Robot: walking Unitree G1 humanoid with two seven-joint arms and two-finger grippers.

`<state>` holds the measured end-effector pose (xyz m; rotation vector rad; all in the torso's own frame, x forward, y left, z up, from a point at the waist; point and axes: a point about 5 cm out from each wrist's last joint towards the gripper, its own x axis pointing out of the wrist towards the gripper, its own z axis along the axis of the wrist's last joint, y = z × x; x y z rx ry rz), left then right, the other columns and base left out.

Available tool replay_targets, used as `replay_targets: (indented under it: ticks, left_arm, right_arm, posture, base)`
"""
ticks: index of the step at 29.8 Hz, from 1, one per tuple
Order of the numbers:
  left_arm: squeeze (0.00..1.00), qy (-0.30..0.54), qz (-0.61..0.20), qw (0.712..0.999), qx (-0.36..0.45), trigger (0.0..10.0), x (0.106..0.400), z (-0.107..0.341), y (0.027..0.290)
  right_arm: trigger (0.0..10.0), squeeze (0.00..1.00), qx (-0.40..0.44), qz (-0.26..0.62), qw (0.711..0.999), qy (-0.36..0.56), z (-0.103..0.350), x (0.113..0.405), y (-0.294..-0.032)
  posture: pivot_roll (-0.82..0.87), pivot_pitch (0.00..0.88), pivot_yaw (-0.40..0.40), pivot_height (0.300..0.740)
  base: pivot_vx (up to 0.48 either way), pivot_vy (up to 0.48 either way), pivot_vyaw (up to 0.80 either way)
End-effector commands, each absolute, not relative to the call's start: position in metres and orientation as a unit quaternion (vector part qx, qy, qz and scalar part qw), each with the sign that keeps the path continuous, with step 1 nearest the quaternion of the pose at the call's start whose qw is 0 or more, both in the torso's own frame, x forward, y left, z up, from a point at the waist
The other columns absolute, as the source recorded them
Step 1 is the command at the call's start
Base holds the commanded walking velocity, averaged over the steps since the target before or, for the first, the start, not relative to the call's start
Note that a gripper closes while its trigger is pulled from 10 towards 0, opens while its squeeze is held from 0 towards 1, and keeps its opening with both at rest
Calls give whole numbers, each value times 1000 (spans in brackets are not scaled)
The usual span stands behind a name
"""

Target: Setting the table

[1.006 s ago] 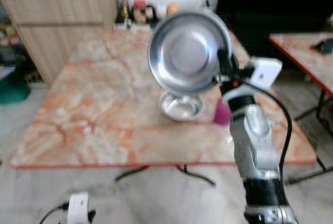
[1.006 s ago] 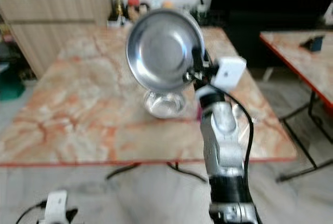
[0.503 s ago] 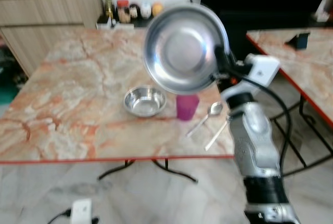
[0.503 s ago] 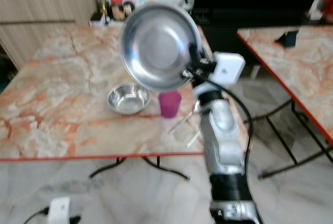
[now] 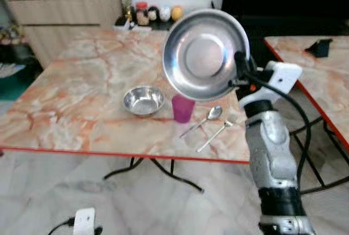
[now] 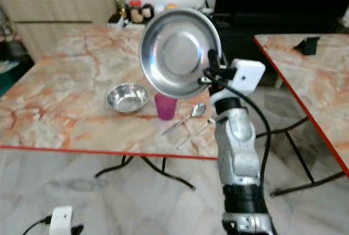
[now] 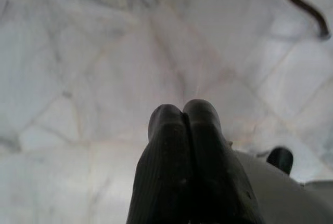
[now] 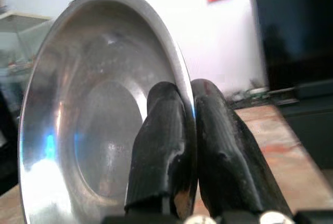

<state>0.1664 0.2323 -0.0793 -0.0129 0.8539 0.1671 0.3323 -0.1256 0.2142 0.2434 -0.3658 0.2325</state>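
Right gripper (image 8: 182, 146) jaws pinched steel plate (image 5: 206, 54) rim at 3 o'clock; light, stiff, slippery. Left gripper (image 7: 184, 117) jaws closed, empty.

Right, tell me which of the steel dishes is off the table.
The big plate: the right claw pinches its rim and holds it upright in the air. The small bowl sits on the table beside the pink cup.

Right hand (image 8: 191, 146) fingers pinched on the steel plate (image 8: 88, 125) rim, plate upright
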Motion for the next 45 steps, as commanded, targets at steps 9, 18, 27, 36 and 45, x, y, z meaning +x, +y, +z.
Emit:
replay_targets:
  ticks: [9, 18, 27, 36, 45]
  left_arm:
    - [0, 419, 69, 905, 3, 10000, 166, -80, 230]
    - [0, 424, 70, 903, 4, 10000, 165, -81, 231]
    - [0, 421, 76, 904, 2, 10000, 168, -80, 232]
    - [0, 431, 76, 899, 2, 10000, 164, -82, 232]
    - [0, 446, 78, 892, 4, 10000, 159, -84, 236]
  right_arm:
    - [10000, 0, 117, 127, 967, -188, 219, 331, -118]
    - [10000, 0, 119, 134, 967, -184, 219, 332, -115]
    - [10000, 0, 114, 131, 968, -181, 220, 334, -117]
    - [10000, 0, 114, 127, 968, -183, 223, 336, -117]
    - [10000, 0, 116, 127, 968, -180, 223, 337, -116]
  posture:
    - [-93, 0, 20, 732]
    - [-92, 0, 24, 732]
    - [-79, 0, 15, 732]
    - [-84, 0, 17, 732]
    - [-84, 0, 20, 732]
  base:
    - [0, -334, 0]
    - [0, -397, 0]
    - [0, -396, 0]
    - [0, -396, 0]
    - [0, -396, 0]
